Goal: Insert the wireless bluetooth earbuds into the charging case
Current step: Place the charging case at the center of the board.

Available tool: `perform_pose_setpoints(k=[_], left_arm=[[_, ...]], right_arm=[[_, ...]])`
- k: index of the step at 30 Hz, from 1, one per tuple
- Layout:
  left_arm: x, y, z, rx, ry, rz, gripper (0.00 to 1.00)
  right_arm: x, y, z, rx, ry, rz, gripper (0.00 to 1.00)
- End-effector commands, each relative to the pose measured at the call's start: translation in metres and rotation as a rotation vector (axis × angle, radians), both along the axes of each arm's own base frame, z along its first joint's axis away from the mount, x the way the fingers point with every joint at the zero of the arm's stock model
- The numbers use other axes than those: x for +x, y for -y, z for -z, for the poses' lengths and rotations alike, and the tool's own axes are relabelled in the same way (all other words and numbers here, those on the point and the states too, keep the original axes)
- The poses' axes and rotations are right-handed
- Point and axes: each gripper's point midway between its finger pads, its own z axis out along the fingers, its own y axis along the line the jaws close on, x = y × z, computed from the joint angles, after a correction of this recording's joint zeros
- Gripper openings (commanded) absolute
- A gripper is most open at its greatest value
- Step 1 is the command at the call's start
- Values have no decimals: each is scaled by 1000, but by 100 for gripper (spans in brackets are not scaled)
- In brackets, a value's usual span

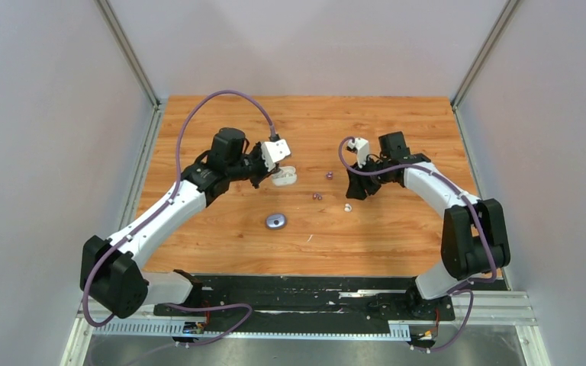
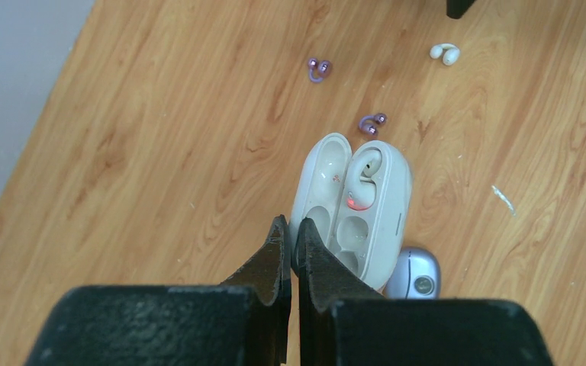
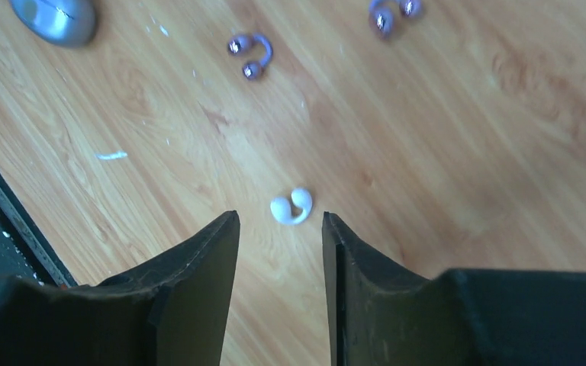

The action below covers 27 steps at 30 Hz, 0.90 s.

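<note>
Partly hidden purple case (image 2: 418, 276) behind white case (image 2: 385, 194), left gripper (image 2: 291, 242) jaws together, right gripper (image 3: 281, 229) jaws apart.

- L wrist: left gripper (image 2: 291, 242) tips sit over the near corner of the white case (image 2: 355, 206). I can't tell if the rim is nipped btwn them or just behind them.
- L wrist: purple case (image 2: 416, 276) is mostly hidden behind the white case, only one end shows.
- L wrist: dark shape (image 2: 462, 8) is cut by the top edge, so I can't ID it.
- R wrist: purple case and far purple bud (image 3: 393, 11) are both clipped by the top edge.
- Top cam: loose white bud (image 1: 347, 207), far purple bud and near purple bud (image 1: 317, 195) are specks — shape unreadable.
</note>
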Motion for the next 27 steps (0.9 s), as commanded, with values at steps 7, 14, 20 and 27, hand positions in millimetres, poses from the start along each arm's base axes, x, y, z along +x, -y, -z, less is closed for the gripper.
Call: perform_pose_setpoints(k=[7, 14, 20, 27], left_arm=[[6, -3, 16, -22, -52, -90, 0], [22, 12, 55, 3, -51, -37, 0], [49, 32, 101, 22, -109, -24, 0], [67, 46, 124, -4, -160, -50, 0]], right_arm=[[-22, -1, 0, -16, 169, -242, 51], [18, -32, -70, 125, 326, -270, 56], [23, -33, -80, 159, 279, -196, 57], [14, -31, -86, 160, 287, -179, 59]])
